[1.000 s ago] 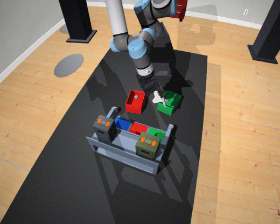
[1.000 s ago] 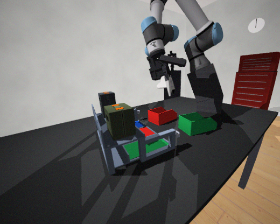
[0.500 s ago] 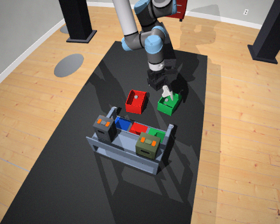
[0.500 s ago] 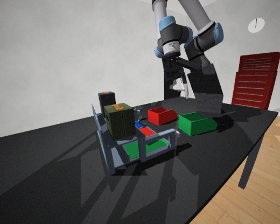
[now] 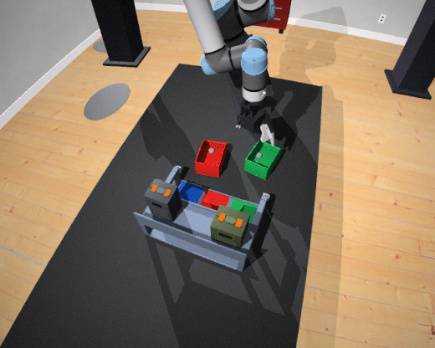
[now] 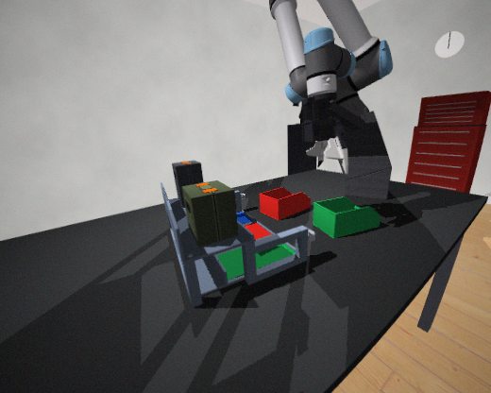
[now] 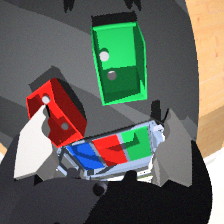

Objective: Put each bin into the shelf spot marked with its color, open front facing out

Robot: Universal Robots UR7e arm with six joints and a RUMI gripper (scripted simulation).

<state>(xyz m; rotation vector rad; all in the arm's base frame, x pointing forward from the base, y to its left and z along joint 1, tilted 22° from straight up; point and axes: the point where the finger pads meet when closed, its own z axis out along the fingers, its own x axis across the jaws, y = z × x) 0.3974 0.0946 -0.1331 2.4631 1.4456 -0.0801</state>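
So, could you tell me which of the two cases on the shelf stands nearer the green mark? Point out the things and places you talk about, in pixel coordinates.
The olive-green case (image 5: 227,232) (image 6: 212,214); the dark grey case (image 5: 162,205) (image 6: 188,179) stands towards the blue mark (image 5: 190,192) (image 6: 243,218) (image 7: 86,157).

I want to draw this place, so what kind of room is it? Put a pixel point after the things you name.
It looks like a workshop or a robot lab. There's a big robot arm (image 5: 222,58) (image 6: 326,61), a tall red drawer cabinet (image 5: 273,21) (image 6: 444,146) like ones for tools, and colored bins with a little shelf on a black table.

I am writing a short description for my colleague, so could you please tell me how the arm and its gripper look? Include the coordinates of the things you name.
The arm (image 5: 209,31) (image 6: 289,40) has light grey tubes, dark grey joint housings and light blue rounded caps. The gripper (image 5: 254,133) (image 6: 328,161) (image 7: 107,107) has a black body and angular, whitish-grey fingers. No cable is discernible.
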